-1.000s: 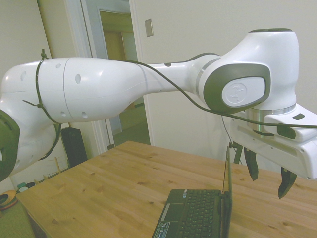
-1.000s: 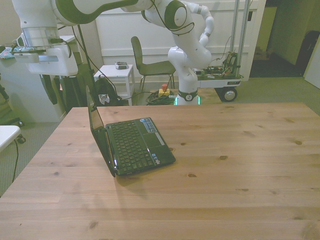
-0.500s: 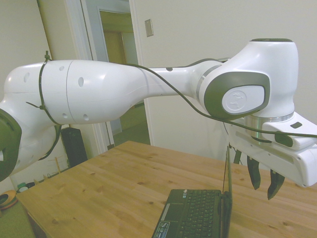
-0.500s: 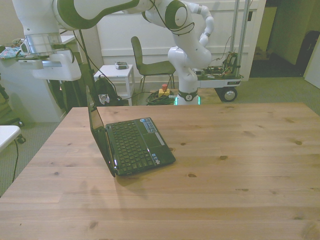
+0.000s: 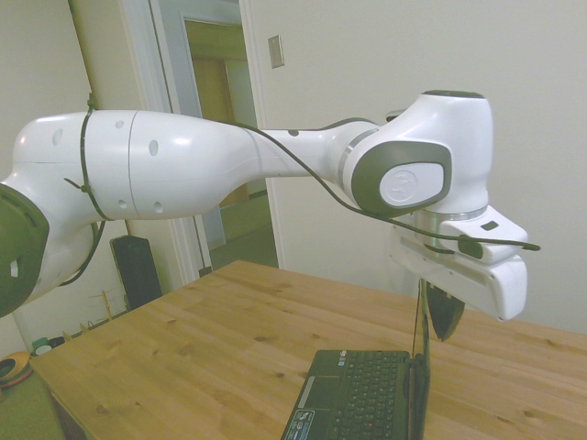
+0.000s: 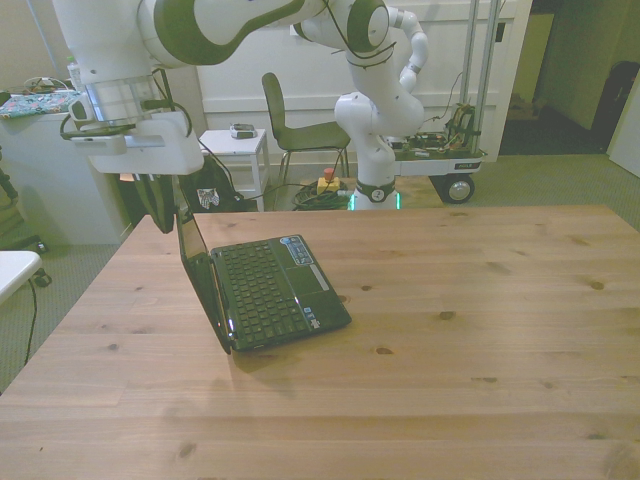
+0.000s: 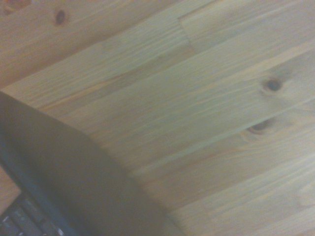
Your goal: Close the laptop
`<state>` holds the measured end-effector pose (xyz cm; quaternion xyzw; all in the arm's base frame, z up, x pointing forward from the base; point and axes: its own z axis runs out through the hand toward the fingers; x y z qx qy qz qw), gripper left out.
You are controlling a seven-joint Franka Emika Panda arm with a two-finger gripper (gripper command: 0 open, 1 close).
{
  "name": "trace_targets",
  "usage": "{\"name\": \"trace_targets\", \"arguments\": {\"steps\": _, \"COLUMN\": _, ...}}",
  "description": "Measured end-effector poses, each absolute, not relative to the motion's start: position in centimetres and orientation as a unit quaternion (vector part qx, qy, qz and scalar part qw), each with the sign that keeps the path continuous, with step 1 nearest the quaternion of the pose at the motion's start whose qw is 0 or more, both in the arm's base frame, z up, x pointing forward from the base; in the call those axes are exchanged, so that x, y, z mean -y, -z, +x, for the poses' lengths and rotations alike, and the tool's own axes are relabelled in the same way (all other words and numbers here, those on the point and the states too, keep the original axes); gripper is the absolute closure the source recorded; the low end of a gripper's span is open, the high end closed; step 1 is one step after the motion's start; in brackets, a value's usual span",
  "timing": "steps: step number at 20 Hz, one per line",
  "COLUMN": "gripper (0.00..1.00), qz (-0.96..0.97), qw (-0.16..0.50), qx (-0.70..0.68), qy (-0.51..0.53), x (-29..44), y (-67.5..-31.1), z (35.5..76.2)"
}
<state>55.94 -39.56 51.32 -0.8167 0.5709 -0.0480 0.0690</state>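
Thin, stiff hinged lid on a small black laptop, probably light and easily tipped; best pushed near the top edge of the outer shell, not gripped. Sits open near the worktop edge at the front view's left. Hand just behind the upright lid's top, fingers apparently closed together.

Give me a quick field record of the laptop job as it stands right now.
laptop: open, lid roughly upright, keyboard exposed
lid position: on the front view's left of the keyboard
hand: just behind the lid's upper edge; contact unclear
table: wooden, laptop toward the front view's left
task state: lid not yet lowered
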Motion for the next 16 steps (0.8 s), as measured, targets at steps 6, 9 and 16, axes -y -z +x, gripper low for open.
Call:
{"name": "trace_targets", "arguments": {"steps": 6, "gripper": 1.00, "qz": -0.838, "qw": 0.071, "qx": -0.539, "qy": 0.039, "x": 31.0, "y": -50.0, "z": 58.1}}
{"name": "trace_targets", "arguments": {"steps": 9, "gripper": 1.00, "qz": -0.847, "qw": 0.076, "qx": -0.525, "qy": 0.025, "x": 26.4, "y": -48.4, "z": 58.9}}
{"name": "trace_targets", "arguments": {"steps": 16, "gripper": 1.00, "qz": -0.853, "qw": 0.075, "qx": -0.517, "qy": -0.007, "x": 22.3, "y": -43.0, "z": 58.3}}
